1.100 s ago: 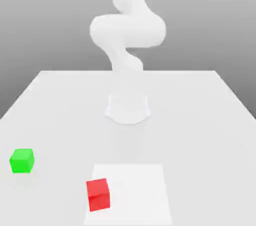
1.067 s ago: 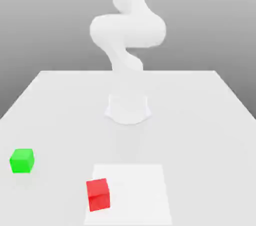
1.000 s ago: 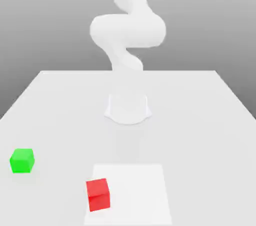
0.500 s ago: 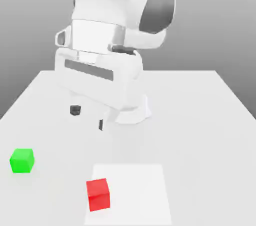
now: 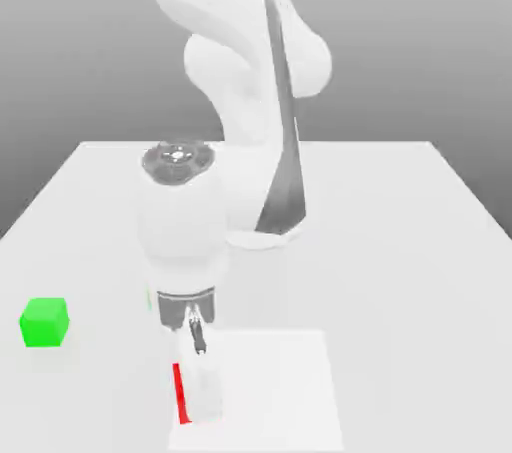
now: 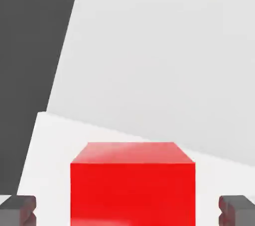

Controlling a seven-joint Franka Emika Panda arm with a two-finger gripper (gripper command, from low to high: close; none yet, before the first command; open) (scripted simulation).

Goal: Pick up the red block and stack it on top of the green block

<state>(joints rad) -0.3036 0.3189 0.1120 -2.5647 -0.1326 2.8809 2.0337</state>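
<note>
I am holding my pincer [image 6: 127, 210] open astride the red block [image 6: 132, 185] on the table [image 5: 400, 241], fingers flanking it untouching, readying a grasp for stacking onto the green block [image 5: 44, 322].

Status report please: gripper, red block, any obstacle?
Gripper open, straddling red block. Block not yet gripped. Green block apart, on table. No obstacle seen.

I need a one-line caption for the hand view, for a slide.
Open gripper straddling the small bright red cube, one dark fingertip on each side.
</note>
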